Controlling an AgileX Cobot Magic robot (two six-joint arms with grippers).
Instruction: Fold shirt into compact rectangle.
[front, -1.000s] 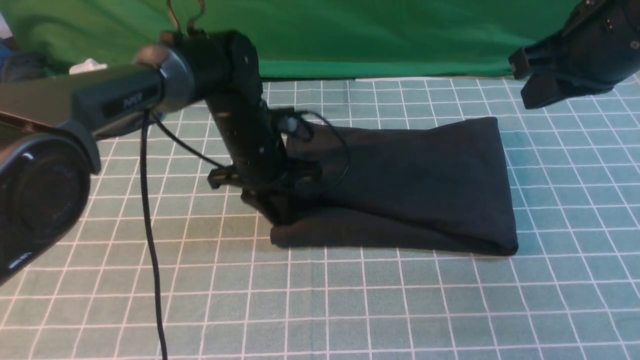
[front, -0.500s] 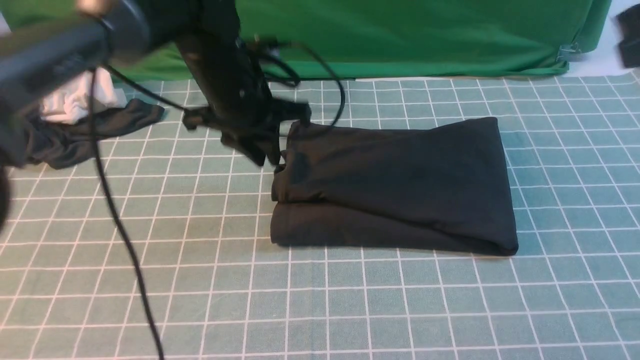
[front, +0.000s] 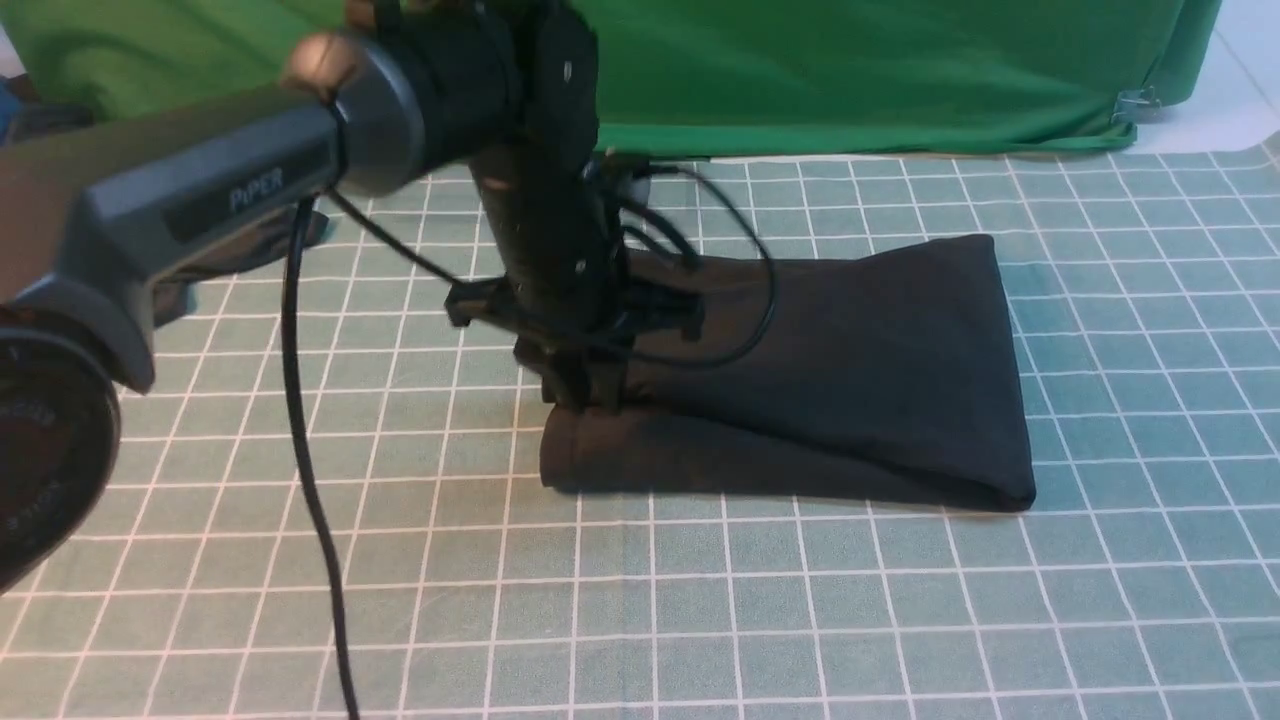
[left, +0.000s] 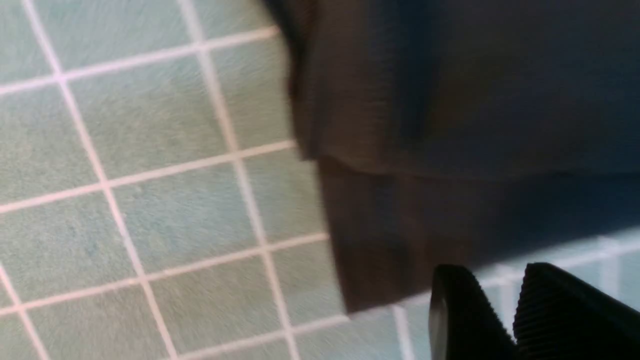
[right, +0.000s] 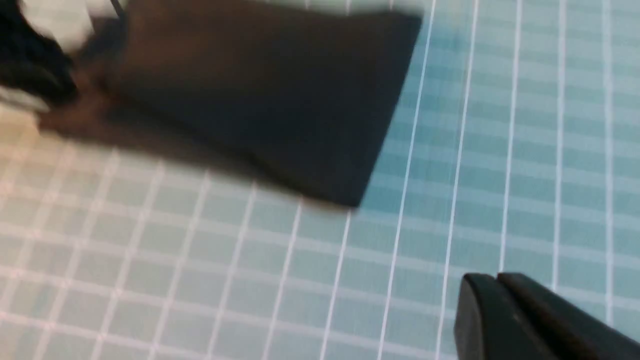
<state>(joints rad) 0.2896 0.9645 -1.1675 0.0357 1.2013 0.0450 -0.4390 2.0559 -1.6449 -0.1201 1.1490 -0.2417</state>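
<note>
Currently my left end effector, narrowly parted and seemingly empty, hovers above the left end of the crosswise shirt; right end effector, closed, hangs farther away.

Front view: bright, even, soft light from above, no glare. Shirt near-black, folds barely readable; soft shadow along its near edge on mat. Left arm looms soft-focused at left of frame, faint sheen on grey housing. Green cloth saturated across top. Grid lines bow slightly toward lower corners.

Left wrist view: motion blur, knit smeared; ribbing on left gripper readable.

Right wrist view: heavy smear, grid lines streaked, mat tint drifts warm to cool; right gripper edges crisper.
</note>
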